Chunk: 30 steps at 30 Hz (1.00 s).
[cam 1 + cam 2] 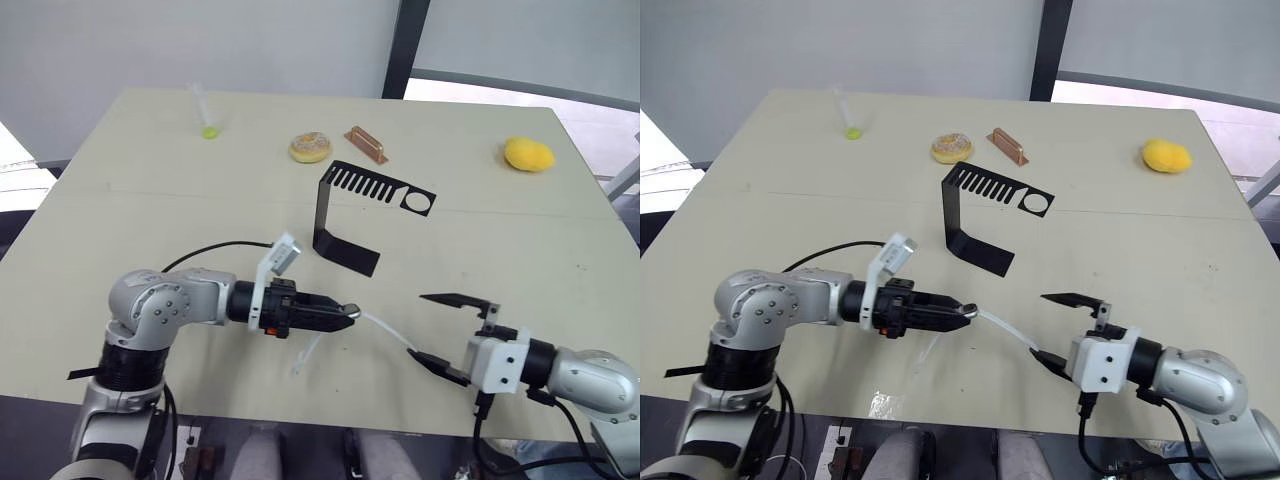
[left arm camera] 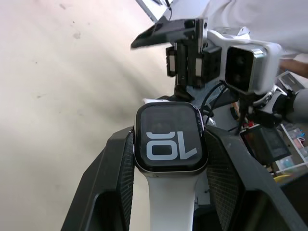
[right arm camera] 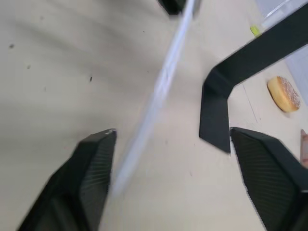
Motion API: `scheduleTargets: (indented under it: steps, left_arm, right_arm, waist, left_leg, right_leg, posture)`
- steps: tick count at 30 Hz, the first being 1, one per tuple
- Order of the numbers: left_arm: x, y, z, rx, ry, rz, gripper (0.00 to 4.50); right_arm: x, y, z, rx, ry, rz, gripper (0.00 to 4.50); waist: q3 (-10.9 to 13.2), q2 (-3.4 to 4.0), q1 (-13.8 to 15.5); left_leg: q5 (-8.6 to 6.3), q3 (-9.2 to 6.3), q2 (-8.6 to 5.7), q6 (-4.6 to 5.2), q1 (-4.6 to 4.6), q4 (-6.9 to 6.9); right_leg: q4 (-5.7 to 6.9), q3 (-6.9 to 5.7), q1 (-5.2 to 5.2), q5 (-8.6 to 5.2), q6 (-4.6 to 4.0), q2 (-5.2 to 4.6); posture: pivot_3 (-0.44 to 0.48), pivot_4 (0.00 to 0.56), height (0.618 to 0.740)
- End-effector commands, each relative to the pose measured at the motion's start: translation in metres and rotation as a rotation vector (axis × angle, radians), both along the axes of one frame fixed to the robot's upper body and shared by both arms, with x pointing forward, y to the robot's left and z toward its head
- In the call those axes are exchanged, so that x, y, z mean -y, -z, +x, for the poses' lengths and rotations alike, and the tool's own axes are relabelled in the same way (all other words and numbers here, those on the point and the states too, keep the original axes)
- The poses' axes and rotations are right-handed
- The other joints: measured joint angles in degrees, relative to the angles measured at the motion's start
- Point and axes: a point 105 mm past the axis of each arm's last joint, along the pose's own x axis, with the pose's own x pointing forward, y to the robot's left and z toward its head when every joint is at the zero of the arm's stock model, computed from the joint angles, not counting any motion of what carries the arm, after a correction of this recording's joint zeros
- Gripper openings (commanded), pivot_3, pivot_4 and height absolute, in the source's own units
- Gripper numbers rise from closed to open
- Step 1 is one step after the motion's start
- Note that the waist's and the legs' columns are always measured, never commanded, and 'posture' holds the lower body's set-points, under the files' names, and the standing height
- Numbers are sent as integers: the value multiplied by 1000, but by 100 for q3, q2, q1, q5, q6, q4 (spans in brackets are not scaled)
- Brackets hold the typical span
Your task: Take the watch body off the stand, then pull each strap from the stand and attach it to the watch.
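Watch body (image 2: 171,139) sits clamped in the left pincer (image 1: 345,315), low over the worktop (image 1: 150,200) near its front edge, off the stand (image 1: 345,215). One white strap (image 2: 171,202) already on it; another strap (image 1: 385,330) runs from it rightward toward the right pincer (image 1: 445,330), whose fingers gape wide around the strap's far end, gripping nothing. Judged: body small, light, glossy, likely slippery, so hold by its flat sides. Straps soft and floppy; pinch near the end being seated.
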Motion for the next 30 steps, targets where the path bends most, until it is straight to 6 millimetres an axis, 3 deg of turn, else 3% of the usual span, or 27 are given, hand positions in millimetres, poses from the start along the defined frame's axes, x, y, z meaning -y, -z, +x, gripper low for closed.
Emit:
scheduleTargets:
  steps: [1,5,9,12,17,19,21,25,30]
  left_arm:
    - [-9,-18,-1,370,85,-108,1610]
    - [-31,-9,4,865,182,-36,1610]
    - [-50,1,1,1009,270,17,1610]
    - [-53,5,-1,1021,334,49,1610]
    - [-22,3,4,955,338,21,1610]
    - [8,0,12,903,294,-39,1610]
    - [30,12,16,879,321,-4,1610]
    - [55,35,24,799,293,65,1610]
    - [61,64,27,816,319,191,1610]
  right_arm:
    - [13,-22,-5,54,34,89,4452]
    - [34,-33,-22,-2,148,265,4452]
    - [48,-33,-35,-93,230,365,4452]
    - [55,-36,-41,-147,284,460,4452]
    - [54,-34,-49,-214,294,481,4452]
    - [54,-31,-52,-243,296,479,4452]
    - [54,-29,-55,-261,297,474,4452]
    - [52,-25,-60,-280,296,473,4452]
    - [49,-21,-66,-310,293,470,4452]
  waist:
    - [0,0,4]
    - [0,1,33]
    - [0,1,12]
    - [0,1,-9]
    - [-1,1,8]
    - [-1,1,32]
    - [0,1,114]
    - [-2,4,95]
    - [-3,5,60]
  left_leg:
    - [0,0,-1,0,0,0]
    - [0,2,1,0,-1,-6]
    - [-7,9,2,12,0,-9]
    - [-32,11,5,57,3,-7]
    - [-35,9,4,63,2,-4]
    - [-39,7,4,68,-1,1]
    - [-41,1,-1,72,-7,8]
    - [-43,12,-2,76,1,3]
    - [-40,8,1,71,3,4]
  right_leg:
    - [-3,0,1,0,0,-1]
    - [-15,-2,4,0,0,0]
    - [-21,4,8,0,0,-1]
    - [-17,6,12,1,1,-5]
    - [-15,5,13,1,2,-5]
    - [-16,5,14,2,3,-5]
    - [-17,4,14,2,8,-7]
    - [-20,23,12,3,12,6]
    - [-8,26,5,2,10,11]
  posture:
    - [0,150,740]
    - [0,150,740]
    - [0,150,740]
    - [0,150,740]
    - [0,150,740]
    - [0,150,740]
    - [0,150,740]
    - [0,150,740]
    - [0,150,740]
